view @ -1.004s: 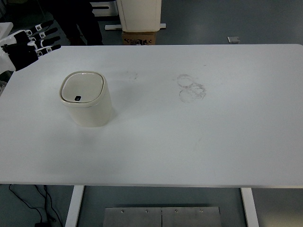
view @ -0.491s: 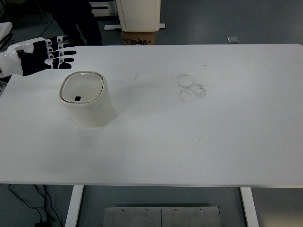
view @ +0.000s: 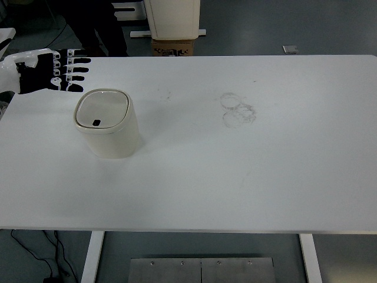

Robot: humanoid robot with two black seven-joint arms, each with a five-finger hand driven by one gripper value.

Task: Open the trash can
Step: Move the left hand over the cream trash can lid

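Note:
A small cream trash can [view: 108, 124] stands on the white table [view: 235, 165] at the left. Its flat lid [view: 102, 109] is closed and has a small dark button near the front edge. My left hand [view: 56, 72], black with white finger segments, hovers over the table's far left corner, behind and to the left of the can. Its fingers [view: 75, 69] are stretched out flat toward the right and hold nothing. It does not touch the can. My right arm does not show.
Faint ring stains [view: 238, 109] mark the table's middle. Beyond the far edge stand a cardboard box [view: 174, 46] and a cream cabinet [view: 173, 17] on the floor.
My left hand came in from the far left corner toward the can, with its fingers flat, then drew back slightly to the left. The can has not moved.

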